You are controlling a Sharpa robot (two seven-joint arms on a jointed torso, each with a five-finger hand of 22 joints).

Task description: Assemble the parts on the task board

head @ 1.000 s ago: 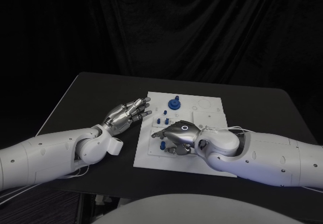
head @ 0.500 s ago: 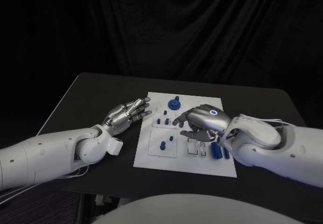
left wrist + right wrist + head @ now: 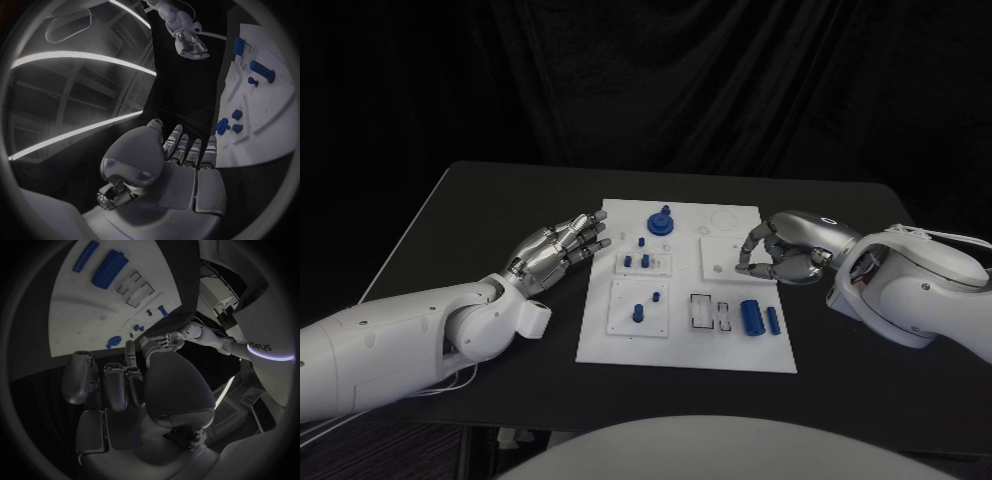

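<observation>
Head view: the white rectangular task board (image 3: 687, 345) lies between the hands; the silver left hand (image 3: 557, 250) is stretched flat, fingers together, tips just beside its edge. The silver right hand (image 3: 788, 250) is curled over the board's far corner, nothing seen held.

Left wrist view: small blue plastic parts (image 3: 262, 71) are seen beyond the fingertips.

Right wrist view: fingers (image 3: 115, 385) are bent inward, empty

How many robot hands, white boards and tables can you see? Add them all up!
Robot hands: 2 (left robot hand, right robot hand)
White task board: 1
Black table: 1
Total: 4
</observation>
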